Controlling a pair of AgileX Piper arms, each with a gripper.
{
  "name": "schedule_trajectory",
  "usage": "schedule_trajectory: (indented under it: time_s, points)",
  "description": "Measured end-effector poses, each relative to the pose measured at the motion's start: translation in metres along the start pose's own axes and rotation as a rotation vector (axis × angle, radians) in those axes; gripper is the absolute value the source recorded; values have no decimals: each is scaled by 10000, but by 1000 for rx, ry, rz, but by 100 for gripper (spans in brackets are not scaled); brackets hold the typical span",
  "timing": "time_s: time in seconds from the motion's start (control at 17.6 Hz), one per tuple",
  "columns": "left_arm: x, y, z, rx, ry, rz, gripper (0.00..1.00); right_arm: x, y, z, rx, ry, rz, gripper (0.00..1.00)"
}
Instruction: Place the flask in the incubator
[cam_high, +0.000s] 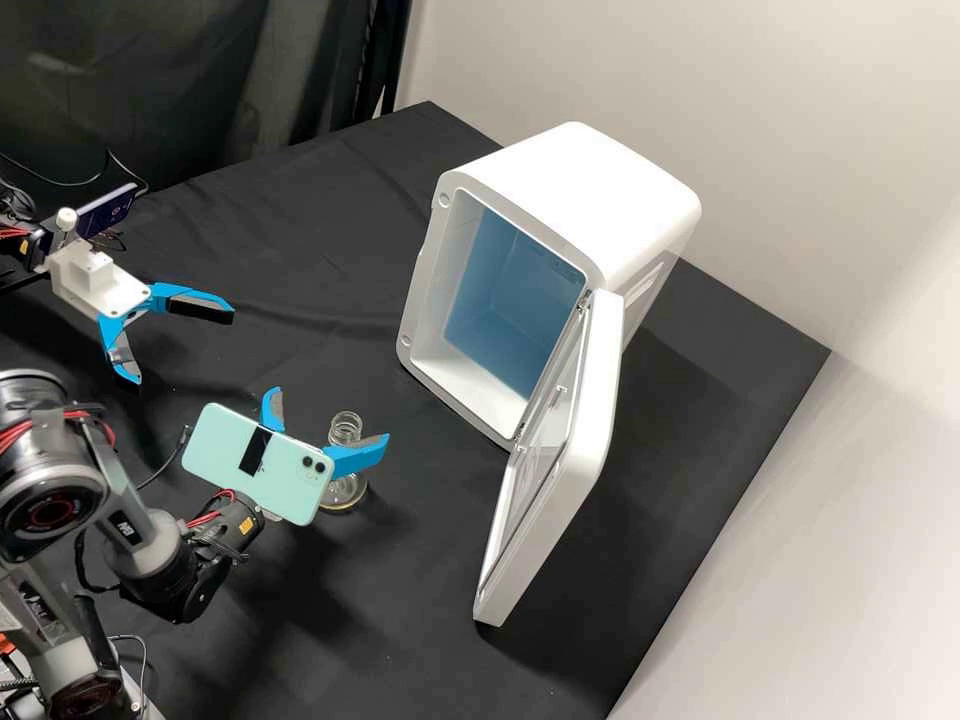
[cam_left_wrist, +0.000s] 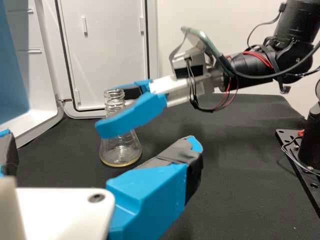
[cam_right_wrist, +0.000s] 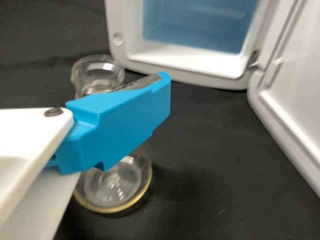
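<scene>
Flask (cam_left_wrist: 120, 142): clear glass, conical, upright on the counter (cam_high: 330, 260), with a yellowish ring round its base; it stands in front of the incubator's open mouth, outside it and apart from it.
Right gripper (cam_high: 329, 416): level with the flask's neck, at the near left part of the counter in the high view.
Right fingers (cam_left_wrist: 132, 115): spread, one on each side of the flask's neck. In the left wrist view one blue finger crosses in front of the glass and the other runs behind it. The high view shows the gap wider than the neck, so they are not clamped on it.
Phone (cam_high: 262, 462): mint green, mounted on the right arm just behind its gripper, with the camera lenses towards the flask.
Left gripper (cam_high: 183, 347): farther back on the left of the counter, well apart from the flask and pointing towards it.
Left fingers (cam_left_wrist: 165, 175): released and splayed wide, holding nothing.
Incubator (cam_high: 590, 200): a white box with rounded corners on the far right part of the counter; the lining inside is pale blue and the opening faces the arms.
Door (cam_high: 585, 400): white, hinged at the right side of the opening, swung wide open and reaching towards the near edge of the counter.
Counter: covered in black cloth.
Wall (cam_high: 750, 100): plain white, behind and to the right of the incubator.
</scene>
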Motion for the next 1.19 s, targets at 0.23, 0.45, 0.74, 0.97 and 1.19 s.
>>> schedule_trajectory:
  time_s: [0.23,0.45,0.74,0.97,1.19]
  points:
    - [-20,28,12,4,-3,13,100,4,-44,84,3,-23,-40,100]
    - [-53,28,24,5,-5,15,100,0,-90,173,0,-45,-80,100]
    - [-63,37,29,7,-7,20,100,-36,-130,273,16,-55,-130,100]
    - [-105,65,45,21,-23,31,100,-66,-121,300,11,-52,-136,100]
    - [-150,99,65,21,-37,47,100,-105,-70,292,-15,-44,-117,0]
